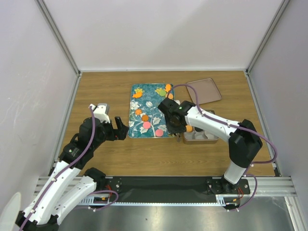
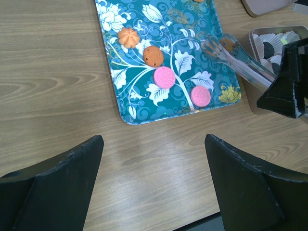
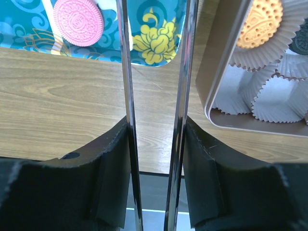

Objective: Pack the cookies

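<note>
Four cookies lie flat on the near half of the blue flowery tray. Two are pink and sit close to the tray's near edge. A brown one is just behind them, and an orange flower-shaped one is a little farther back.

A metal tin stands just beside the tray's near right corner. It is full of white paper cups. One cup holds an orange cookie and another cup holds a dark one.

The right fingers are clenched on a pair of shiny tongs, one blade against each finger. The tongs reach over the tray's right edge.

The left fingers are spread wide and hold nothing. They hang over the bare tabletop, near the tray's near left corner.

A flat brown lid lies on the tabletop by the tray's far right corner.
</note>
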Action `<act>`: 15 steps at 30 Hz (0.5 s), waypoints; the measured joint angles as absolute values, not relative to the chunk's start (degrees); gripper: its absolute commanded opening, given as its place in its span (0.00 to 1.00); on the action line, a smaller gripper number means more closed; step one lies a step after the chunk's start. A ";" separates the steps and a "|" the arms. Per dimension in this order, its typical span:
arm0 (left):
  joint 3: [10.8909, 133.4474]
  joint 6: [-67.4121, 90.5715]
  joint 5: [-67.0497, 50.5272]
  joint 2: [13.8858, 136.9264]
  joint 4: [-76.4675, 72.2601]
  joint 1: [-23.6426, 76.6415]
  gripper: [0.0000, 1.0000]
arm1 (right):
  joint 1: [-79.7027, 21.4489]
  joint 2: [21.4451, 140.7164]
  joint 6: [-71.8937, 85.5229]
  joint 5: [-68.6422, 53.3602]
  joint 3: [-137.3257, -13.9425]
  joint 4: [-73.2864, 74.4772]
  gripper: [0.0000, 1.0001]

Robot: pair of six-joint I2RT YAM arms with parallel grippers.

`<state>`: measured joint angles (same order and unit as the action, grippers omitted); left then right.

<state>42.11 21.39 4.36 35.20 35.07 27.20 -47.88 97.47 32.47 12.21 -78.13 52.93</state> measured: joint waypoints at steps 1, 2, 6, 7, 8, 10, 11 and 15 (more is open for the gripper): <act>42.11 21.39 4.36 35.20 35.07 27.20 0.93 | -48.01 97.95 32.38 12.23 -78.52 53.12 0.46; 42.11 21.39 4.36 35.20 35.09 27.20 0.93 | -48.18 98.32 32.32 12.36 -78.81 53.23 0.46; 42.11 21.39 4.36 35.20 35.07 27.20 0.93 | -48.75 99.50 32.25 12.71 -79.44 53.82 0.46; 42.11 21.39 4.36 35.20 35.09 27.20 0.93 | -48.80 99.59 32.18 12.73 -79.44 53.98 0.46; 42.11 21.39 4.36 35.20 35.07 27.20 0.93 | -48.80 99.66 32.08 12.75 -79.44 54.19 0.45; 42.11 21.39 4.36 35.20 35.07 27.20 0.93 | -48.82 99.70 31.94 12.80 -79.48 54.57 0.45; 42.11 21.39 4.36 35.20 35.07 27.20 0.93 | -48.88 99.68 31.88 12.80 -79.57 54.76 0.43; 42.11 21.39 4.36 35.20 35.07 27.20 0.93 | -48.90 99.68 31.59 12.80 -80.20 55.20 0.35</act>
<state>42.11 21.39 4.36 35.20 35.07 27.20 -48.90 99.68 31.59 12.80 -80.20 55.20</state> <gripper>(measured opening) 0.929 0.410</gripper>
